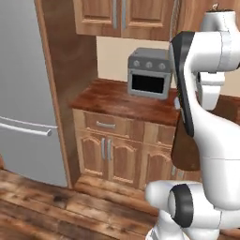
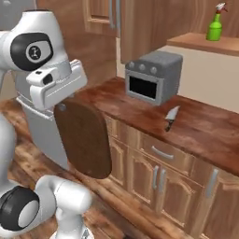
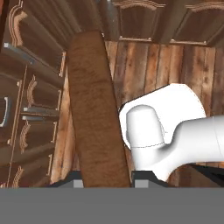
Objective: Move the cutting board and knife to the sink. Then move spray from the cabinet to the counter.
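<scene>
So, I had the hand point(image 3: 105, 183) clamped on the cutting board point(image 2: 84, 140), hanging edge-down off the surface point(image 2: 205, 130), no sink visible. Knife point(image 2: 171, 117) lay by the toaster oven point(image 2: 151, 77); spray point(image 2: 214, 25) sat on its shelf point(image 2: 200, 43). Nothing delivered.

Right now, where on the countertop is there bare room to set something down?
Dark reddish-brown wood-grain countertop: free patches are the strip in front of the grey toaster oven out to the counter's left end, and the stretch right of the black-handled chef's knife. Tightest is between oven and knife. The tool holds the dark-brown oblong cutting board off the counter.
</scene>
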You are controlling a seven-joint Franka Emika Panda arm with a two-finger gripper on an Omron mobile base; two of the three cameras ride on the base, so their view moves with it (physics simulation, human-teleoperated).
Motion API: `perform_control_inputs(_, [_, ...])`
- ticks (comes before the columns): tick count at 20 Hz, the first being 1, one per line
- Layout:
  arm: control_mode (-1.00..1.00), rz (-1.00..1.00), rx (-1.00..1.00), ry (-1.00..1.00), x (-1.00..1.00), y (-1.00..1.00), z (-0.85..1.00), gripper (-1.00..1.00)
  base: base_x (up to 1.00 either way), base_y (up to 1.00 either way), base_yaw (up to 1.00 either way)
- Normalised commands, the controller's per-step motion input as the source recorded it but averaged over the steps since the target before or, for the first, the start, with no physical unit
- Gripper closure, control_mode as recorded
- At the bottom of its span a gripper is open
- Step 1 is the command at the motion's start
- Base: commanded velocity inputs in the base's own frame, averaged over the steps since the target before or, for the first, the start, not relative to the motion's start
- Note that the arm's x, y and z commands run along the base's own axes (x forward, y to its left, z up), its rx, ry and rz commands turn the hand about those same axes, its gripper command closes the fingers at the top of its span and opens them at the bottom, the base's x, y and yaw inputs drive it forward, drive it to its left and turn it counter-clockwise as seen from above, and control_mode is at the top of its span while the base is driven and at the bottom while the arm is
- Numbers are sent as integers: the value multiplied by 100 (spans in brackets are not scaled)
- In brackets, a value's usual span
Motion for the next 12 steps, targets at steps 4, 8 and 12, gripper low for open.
perform_control_inputs(4, [100,0,0,0,0,0,0,100,-15,0,100])
perform_control_inputs(8, [100,0,0,0,0,0,0,100,-14,0,100])
perform_control_inputs(12, [100,0,0,0,0,0,0,100,-15,0,100])
